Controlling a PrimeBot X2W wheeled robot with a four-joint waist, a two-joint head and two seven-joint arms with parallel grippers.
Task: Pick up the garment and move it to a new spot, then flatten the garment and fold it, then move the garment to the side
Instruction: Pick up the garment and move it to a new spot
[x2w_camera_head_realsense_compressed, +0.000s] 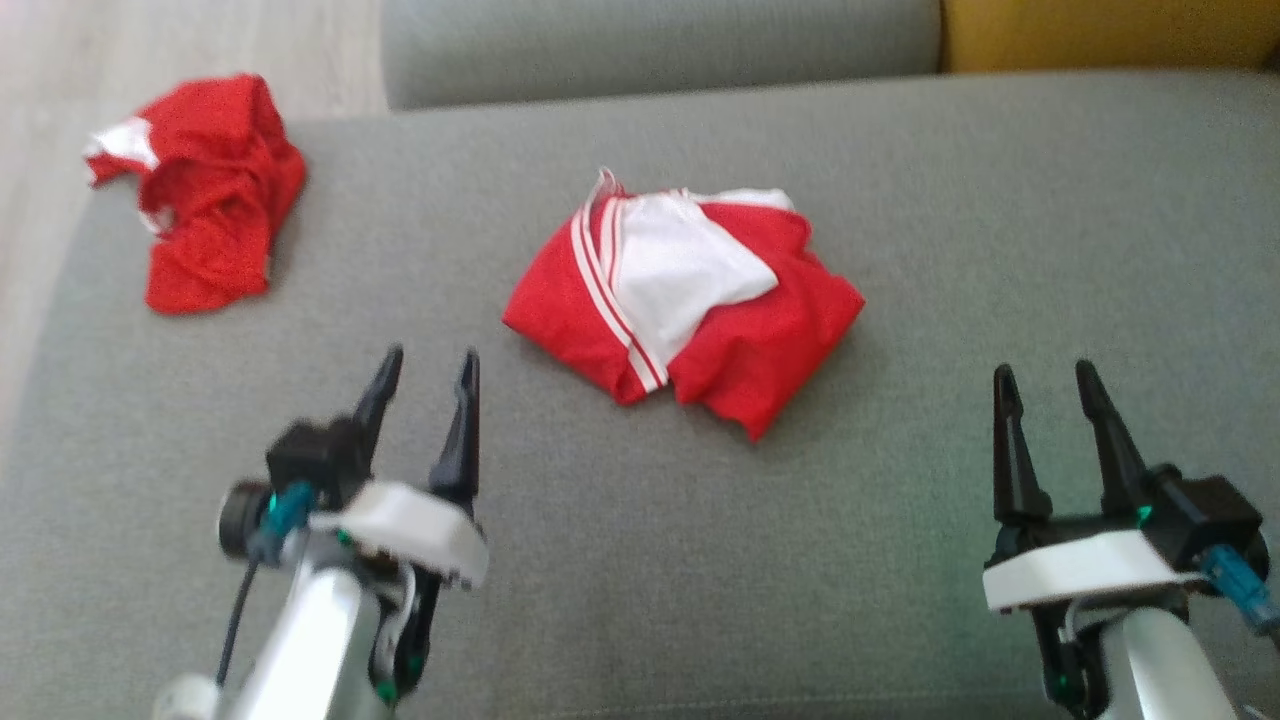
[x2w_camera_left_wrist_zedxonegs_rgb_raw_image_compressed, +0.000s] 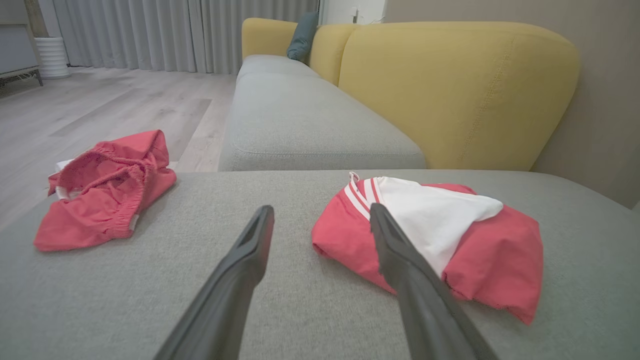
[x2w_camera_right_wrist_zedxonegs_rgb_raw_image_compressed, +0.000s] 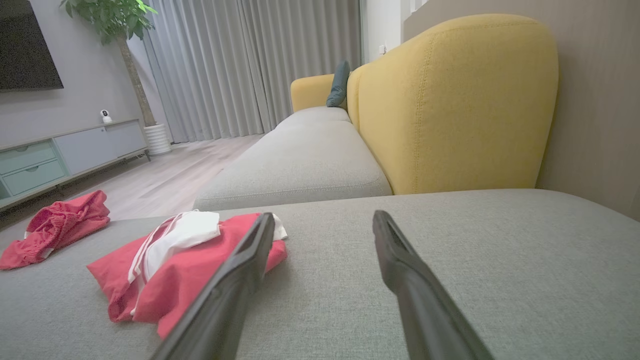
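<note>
garment (x2w_camera_left_wrist_zedxonegs_rgb_raw_image_compressed: 487, 250) partly behind left gripper (x2w_camera_left_wrist_zedxonegs_rgb_raw_image_compressed: 320, 209), television (x2w_camera_right_wrist_zedxonegs_rgb_raw_image_compressed: 25, 45) cropped

Quick tally for you: two garments, one folded red-and-white garment (x2w_camera_head_realsense_compressed: 690, 300) and one crumpled red garment (x2w_camera_head_realsense_compressed: 215, 190). Two claws, left claw (x2w_camera_head_realsense_compressed: 431, 353) and right claw (x2w_camera_head_realsense_compressed: 1044, 369), with two dark fingers (x2w_camera_left_wrist_zedxonegs_rgb_raw_image_compressed: 240, 280) each. Two grey seat cushions (x2w_camera_head_realsense_compressed: 900, 200), one teal pillow (x2w_camera_right_wrist_zedxonegs_rgb_raw_image_compressed: 340, 82), one potted plant (x2w_camera_right_wrist_zedxonegs_rgb_raw_image_compressed: 120, 30).
</note>
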